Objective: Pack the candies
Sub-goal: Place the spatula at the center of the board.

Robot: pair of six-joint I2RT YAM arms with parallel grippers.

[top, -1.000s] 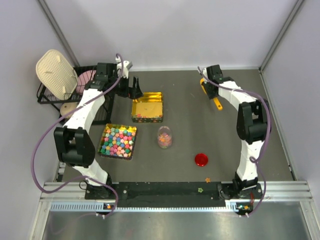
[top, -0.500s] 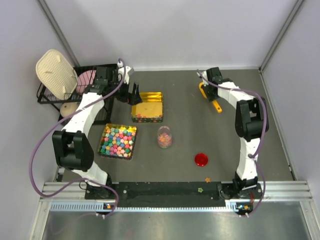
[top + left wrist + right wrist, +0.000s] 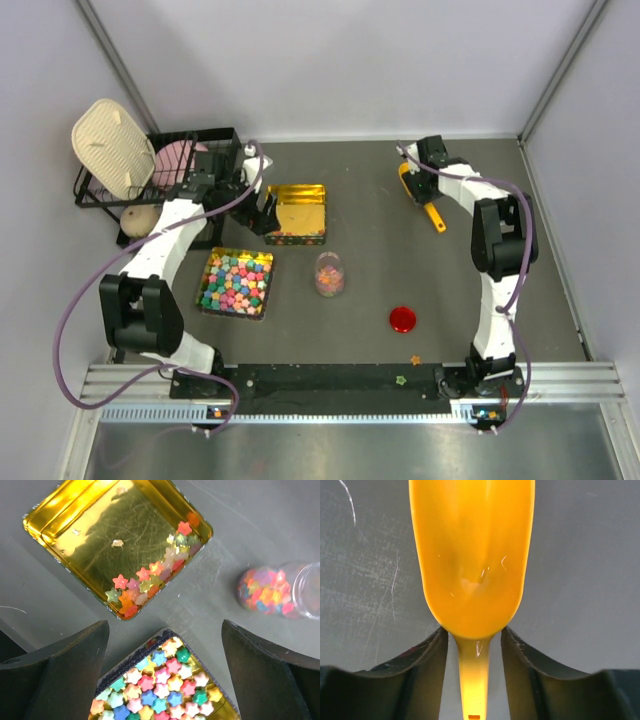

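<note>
1. Candies (image 3: 150, 582) – tiny stars in orange, pink, yellow and pale green – lie in a loose band along one inner wall of the gold tin (image 3: 95, 535), upper left of my left wrist view. The rest of the tin's floor is bare.
2. More small coloured pieces fill the clear jar (image 3: 272, 590) at the right edge of that view, standing on the table apart from the tin.
3. Just below the tin, at the bottom centre, sits a tray of bigger stars (image 3: 160, 680) in blue, green, magenta and yellow, packed edge to edge.
4. My left gripper (image 3: 165, 627) is spread as wide as it goes and has nothing in it. It hangs over the strip of table between tin and tray, with one dark finger at each lower corner of the view.
5. My right gripper (image 3: 473, 630) straddles the narrow neck of the orange scoop (image 3: 472, 555), which lies flat on the table in the upper right of the overhead view. The fingers are only partly apart, and a sliver of table shows on each side of the handle – they flank it rather than pinch it.
6. A red lid (image 3: 403, 319) lies alone at the lower right of centre in the overhead view, well away from both grippers.
</note>
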